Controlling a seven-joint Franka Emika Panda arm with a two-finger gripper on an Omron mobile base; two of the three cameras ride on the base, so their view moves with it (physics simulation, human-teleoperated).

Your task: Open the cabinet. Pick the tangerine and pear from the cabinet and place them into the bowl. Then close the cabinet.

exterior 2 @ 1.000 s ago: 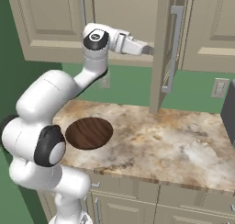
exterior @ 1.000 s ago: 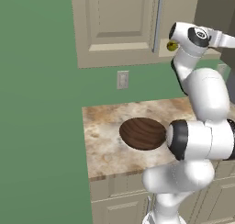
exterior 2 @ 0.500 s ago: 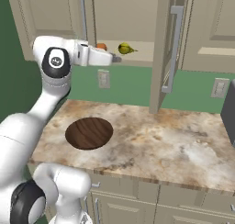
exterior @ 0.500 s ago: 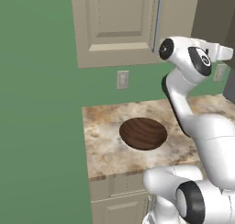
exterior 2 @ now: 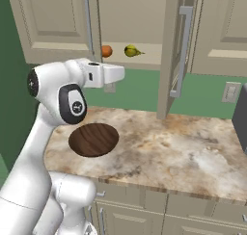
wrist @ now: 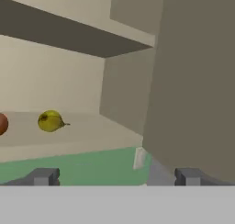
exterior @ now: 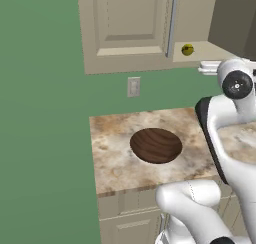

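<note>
Cabinet [exterior 2: 48,22] door swung out beside pear [wrist: 50,120], tangerine [wrist: 2,124]; gripper [wrist: 114,176] spread, empty.

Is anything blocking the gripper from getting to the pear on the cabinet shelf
Nothing visible does. The right cabinet door is swung open, the pear lies on the bare shelf beside the tangerine, and the open gripper faces it with clear space ahead.

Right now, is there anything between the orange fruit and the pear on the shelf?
No. In the right base view the tangerine and pear sit side by side in the cabinet, with just bare shelf between them.
</note>
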